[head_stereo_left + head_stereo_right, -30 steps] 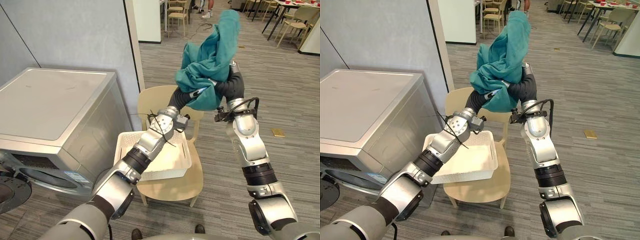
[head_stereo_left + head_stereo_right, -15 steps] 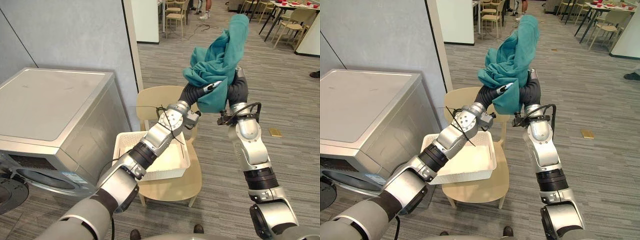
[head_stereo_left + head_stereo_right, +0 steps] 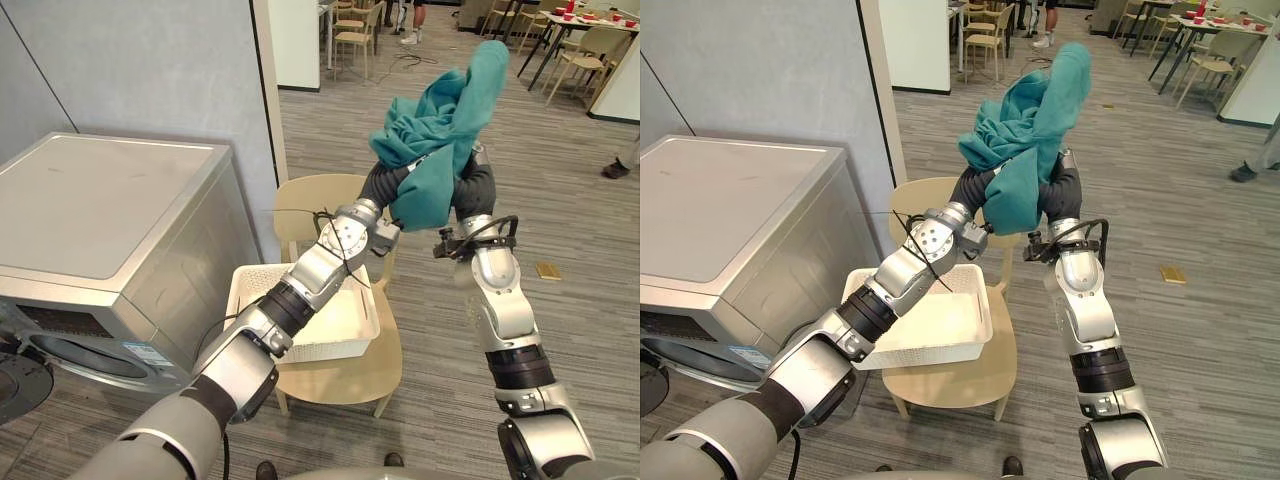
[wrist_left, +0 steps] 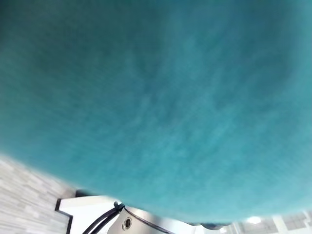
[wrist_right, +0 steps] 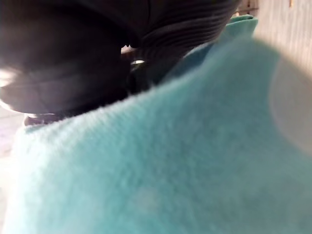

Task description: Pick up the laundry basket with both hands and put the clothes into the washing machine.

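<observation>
1. Washer (image 3: 110, 230) stands left of the chair (image 3: 342, 374).
2. Basket (image 3: 330, 345) sits on the chair seat.
3. Left hand (image 3: 383, 182), above the chair back, is buried in the teal cloth (image 3: 440, 120); its grip cannot be told.
4. Right hand (image 3: 474, 186), up right of the chair, is hidden in the same cloth; cannot tell.

To your left stands the washing machine (image 3: 110, 210); just right of it, the basket (image 3: 340, 346) sits on the chair (image 3: 340, 378); the cloth (image 3: 440, 125) is above the chair's back.
</observation>
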Available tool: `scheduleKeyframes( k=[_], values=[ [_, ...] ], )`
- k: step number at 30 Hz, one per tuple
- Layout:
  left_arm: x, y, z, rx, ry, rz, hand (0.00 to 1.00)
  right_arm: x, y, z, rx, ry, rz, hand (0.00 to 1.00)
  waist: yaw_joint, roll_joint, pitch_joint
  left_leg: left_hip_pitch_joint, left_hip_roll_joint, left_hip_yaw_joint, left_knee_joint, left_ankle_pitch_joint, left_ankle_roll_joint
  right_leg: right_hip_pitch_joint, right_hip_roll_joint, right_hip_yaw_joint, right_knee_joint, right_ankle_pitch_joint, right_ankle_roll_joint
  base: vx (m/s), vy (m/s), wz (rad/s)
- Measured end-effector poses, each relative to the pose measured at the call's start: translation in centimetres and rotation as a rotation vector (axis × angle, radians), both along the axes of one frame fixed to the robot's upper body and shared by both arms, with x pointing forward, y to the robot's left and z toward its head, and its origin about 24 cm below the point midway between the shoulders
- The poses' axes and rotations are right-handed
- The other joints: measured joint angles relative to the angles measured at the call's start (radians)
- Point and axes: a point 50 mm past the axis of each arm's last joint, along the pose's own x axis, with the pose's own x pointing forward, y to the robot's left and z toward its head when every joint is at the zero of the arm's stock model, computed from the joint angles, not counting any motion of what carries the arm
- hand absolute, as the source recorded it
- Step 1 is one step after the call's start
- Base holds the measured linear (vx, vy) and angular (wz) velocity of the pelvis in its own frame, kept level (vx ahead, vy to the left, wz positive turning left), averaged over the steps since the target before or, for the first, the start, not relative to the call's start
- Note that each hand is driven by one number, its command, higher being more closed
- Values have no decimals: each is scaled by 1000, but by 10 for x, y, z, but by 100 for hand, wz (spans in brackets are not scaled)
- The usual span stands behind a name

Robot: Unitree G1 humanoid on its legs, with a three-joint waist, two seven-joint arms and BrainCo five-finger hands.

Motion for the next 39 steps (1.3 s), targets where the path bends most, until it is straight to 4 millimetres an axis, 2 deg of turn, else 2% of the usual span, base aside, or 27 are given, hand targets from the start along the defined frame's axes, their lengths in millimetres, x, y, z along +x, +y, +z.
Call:
scheduleKeyframes(
  k=[3, 6, 9, 11, 13, 14, 15, 17, 20, 21, 26, 28, 30, 31, 32, 33, 35, 36, 37, 39],
  values=[
    [-7, -8, 6, -10, -25, -55, 100, -15, -11, 2, 44, -40, -29, 0, -8, 0, 0, 0, -1, 4, 0, 0, 0, -2, -1, 3, 1, -1, 1, 0, 0, 0],
    [-10, -14, 6, -12, -17, -80, 100, -21, -20, 1, 57, -47, -60, 0, -15, 1, 0, 0, -1, 12, -1, 0, 0, -9, 0, 10, 4, -5, 7, 0, 0, -7],
    [-11, -14, 5, -1, -14, -106, 100, -29, -26, -1, 54, -48, -74, 0, -16, 2, 0, 0, 0, 27, -5, -2, -2, -25, 0, 30, 15, -10, 3, -22, 3, -17],
    [-9, -6, 7, -39, -11, -81, 100, -35, -35, -5, 36, -52, -102, 0, -18, 4, 0, 0, 0, 39, -5, -5, -4, -39, 1, 44, 25, -11, 3, -29, 9, -19],
    [2, 30, 12, -169, 8, 51, 100, -47, -57, -12, 53, -38, -202, 0, -19, 10, 0, 1, 1, 53, -5, -7, -6, -53, 1, 60, 35, -11, 3, -24, 8, -20],
    [9, 59, 13, -222, 4, 158, 100, -56, -79, -20, 69, -10, -314, 0, -19, 14, -1, 4, 1, 59, -5, -8, -7, -53, 1, 64, 35, -11, 3, -21, 8, -11],
    [11, 76, 12, -238, -2, 211, 100, -62, -91, -23, 73, 2, -376, 0, -19, 18, 0, 6, 1, 62, -5, -9, -8, -53, 1, 67, 35, -11, 3, -21, 9, -14],
    [10, 134, -1, -265, -6, 398, 100, -83, -124, -32, 80, 29, -559, 0, -20, 32, -3, 14, 1, 73, -6, -14, -10, -53, 1, 79, 35, -11, 3, -9, 7, -14],
    [-3, 180, -18, -301, 9, 534, 100, -99, -141, -40, 83, 64, -654, 0, -18, 35, -5, 15, 1, 74, -6, -15, -10, -53, 1, 79, 34, -11, 3, 0, 1, -2],
    [-6, 184, -21, -307, 13, 546, 100, -100, -142, -41, 81, 70, -661, 0, -18, 35, -5, 15, 0, 74, -6, -15, -10, -53, 1, 79, 34, -12, 3, 0, 0, 0],
    [-40, 223, -49, -338, 46, 679, 100, -108, -149, -67, 120, 172, -707, 0, -15, 37, -7, 13, 0, 71, -6, -16, -11, -52, 0, 77, 33, -12, 3, 0, 0, 0],
    [-61, 248, -64, -353, 73, 782, 100, -118, -156, -82, 144, 232, -754, 0, -15, 44, -14, 13, 0, 71, -6, -23, -20, -52, 0, 76, 32, -12, 2, 0, 0, 0],
    [-91, 275, -85, -370, 115, 919, 100, -135, -166, -102, 164, 315, -825, 0, -12, 53, -25, 13, 0, 70, -6, -25, -17, -50, 0, 74, 29, -15, 2, 0, 0, 0],
    [-100, 280, -91, -379, 128, 954, 100, -140, -168, -107, 170, 340, -843, 0, -9, 55, -29, 12, 0, 69, -6, -25, -16, -50, 0, 72, 28, -15, 2, 27, -4, 4],
    [-117, 288, -103, -398, 158, 1022, 100, -150, -172, -122, 187, 402, -883, 0, -3, 57, -39, 9, 0, 66, -6, -26, -16, -48, 0, 69, 25, -15, 2, 19, -3, 6],
    [-124, 291, -108, -408, 171, 1050, 100, -155, -174, -130, 201, 435, -902, 0, 2, 57, -42, 9, 0, 63, -6, -26, -16, -47, 0, 65, 22, -15, 2, 14, -7, 17],
    [-152, 296, -131, -435, 242, 1153, 100, -176, -173, -167, 276, 593, -961, 0, 14, 58, -44, 8, 0, 34, -6, -26, -16, -30, -1, 37, 19, -21, 2, 1, -7, 33],
    [-159, 297, -136, -438, 264, 1177, 100, -181, -170, -176, 294, 630, -967, 0, 15, 59, -46, 7, 1, 27, -6, -26, -16, -26, -1, 29, 20, -24, 2, 1, -5, 40],
    [-175, 297, -149, -435, 315, 1226, 100, -191, -162, -193, 336, 710, -976, 0, 24, 62, -50, 7, 1, 17, -6, -26, -16, -13, -2, 14, 20, -28, 3, -10, -1, 31],
    [-189, 295, -159, -438, 358, 1262, 100, -203, -152, -209, 375, 781, -989, 0, 41, 64, -56, 9, 2, 13, -5, -27, -15, -4, -2, -2, 21, -32, 4, -2, -2, 28]
  ],
)
